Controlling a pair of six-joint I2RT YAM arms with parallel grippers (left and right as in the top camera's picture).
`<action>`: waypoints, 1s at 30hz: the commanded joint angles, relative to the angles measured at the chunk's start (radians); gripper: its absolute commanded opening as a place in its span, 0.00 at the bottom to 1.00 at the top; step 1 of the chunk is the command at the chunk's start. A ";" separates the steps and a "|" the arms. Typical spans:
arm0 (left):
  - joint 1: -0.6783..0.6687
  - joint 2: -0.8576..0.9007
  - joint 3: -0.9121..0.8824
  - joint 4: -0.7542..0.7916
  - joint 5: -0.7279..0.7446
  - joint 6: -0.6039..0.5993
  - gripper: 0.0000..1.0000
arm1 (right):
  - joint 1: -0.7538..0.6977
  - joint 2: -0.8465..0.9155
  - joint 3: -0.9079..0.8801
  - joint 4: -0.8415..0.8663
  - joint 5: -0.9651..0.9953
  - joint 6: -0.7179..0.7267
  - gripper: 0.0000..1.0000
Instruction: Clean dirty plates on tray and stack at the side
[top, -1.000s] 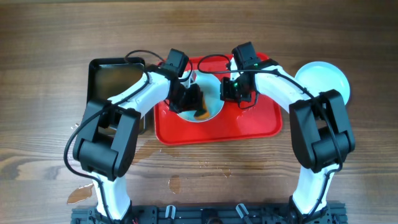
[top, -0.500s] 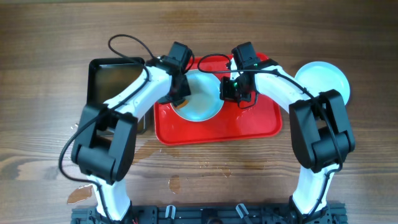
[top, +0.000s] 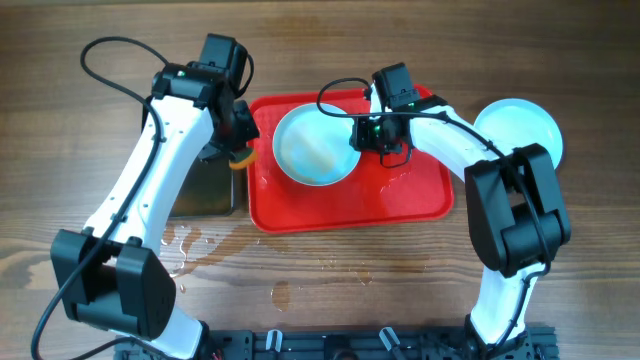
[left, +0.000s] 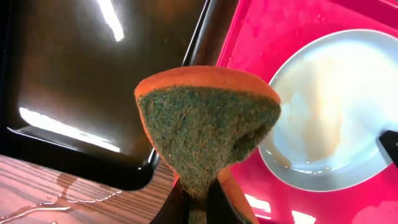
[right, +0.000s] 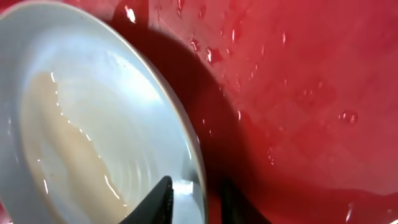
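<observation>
A wet wood-grain table (top: 400, 300) carries the red tray (top: 400, 205), its long axis running left to right. One plate (top: 312, 148) sits face up in the tray's far left part, with a pale brown film across its bowl. The right gripper (right: 191, 194) is open astride that plate's right rim. The left gripper (left: 198, 198) clamps an orange-and-green sponge (left: 208, 124), scouring face toward its camera, above the black pan (left: 93, 74) where it borders the tray. A second plate (top: 525, 125) lies on the table right of the tray.
</observation>
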 joint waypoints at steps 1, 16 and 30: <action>0.005 0.011 0.000 0.009 0.013 0.020 0.04 | 0.002 0.027 -0.010 0.029 0.044 -0.004 0.28; 0.005 0.014 0.000 0.035 0.012 0.020 0.04 | -0.013 -0.146 -0.010 -0.047 0.030 -0.079 0.04; 0.085 0.014 0.000 0.116 0.013 0.020 0.04 | 0.166 -0.406 -0.010 -0.233 1.020 -0.053 0.04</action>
